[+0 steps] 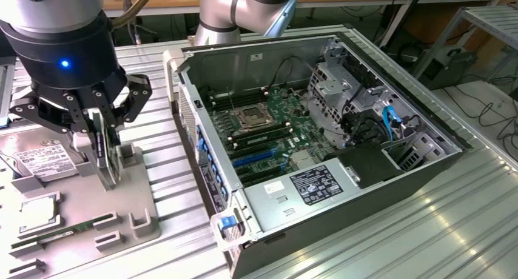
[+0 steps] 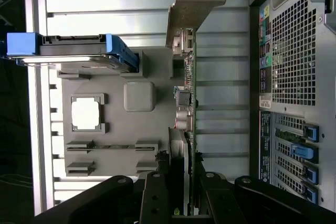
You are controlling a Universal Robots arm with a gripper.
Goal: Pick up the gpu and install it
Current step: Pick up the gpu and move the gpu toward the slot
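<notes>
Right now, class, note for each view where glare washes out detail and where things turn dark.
Exterior view: sunlight glares off the ribbed table. Wrist view: the flat square part is blown white; the gripper, closed on the gpu, looks dark.

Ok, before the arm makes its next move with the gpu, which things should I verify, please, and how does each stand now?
1. Gripper shut on the gpu: ok, a finger on each face.
2. gpu upright, not tilted: ok.
3. gpu lifted free of the grey holder: cannot tell, its lower edge is close to it.
4. Computer case open on the side: ok.
5. Blue slots on the motherboard free of cards: ok, as far as the exterior view shows.
</notes>
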